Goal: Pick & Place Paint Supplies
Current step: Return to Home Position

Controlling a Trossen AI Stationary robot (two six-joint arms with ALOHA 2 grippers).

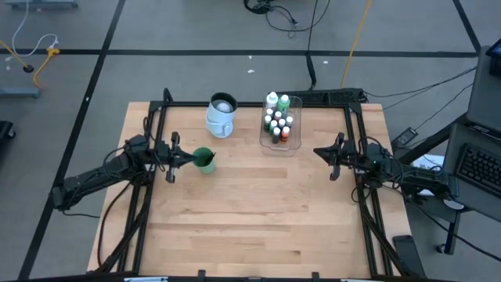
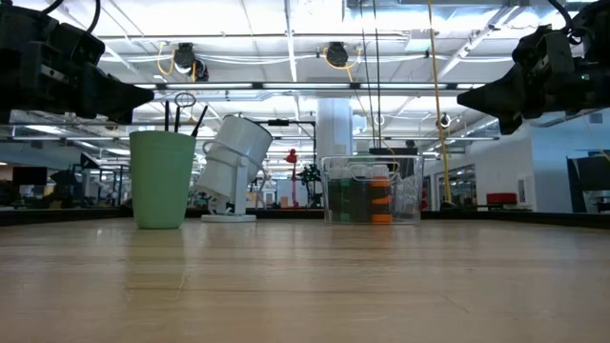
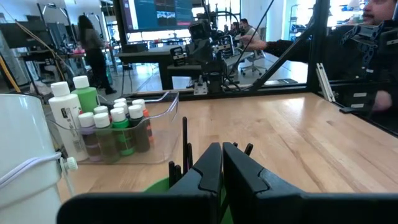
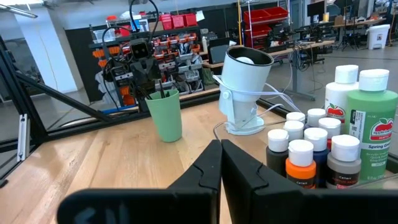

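Both dark arms reached inward from the sides, held level and raised clear of the light wooden table [image 1: 250, 211]. The left gripper [image 1: 188, 159] hung just beside a pale green plastic cup [image 1: 204, 160] holding thin dark-handled brushes [image 2: 170, 116], its fingers pressed together on nothing. The right gripper [image 1: 318, 151], likewise closed and empty, pointed toward the clear rectangular plastic tray [image 1: 279, 149], near it but apart. In the tray stood small white-capped paint bottles [image 1: 277, 125], a taller white bottle [image 1: 272, 100] and a taller green bottle [image 1: 284, 102].

You can see a red apple label [image 4: 377, 133] on the tall green bottle [image 4: 368, 102]. Its words include "Spring Green".
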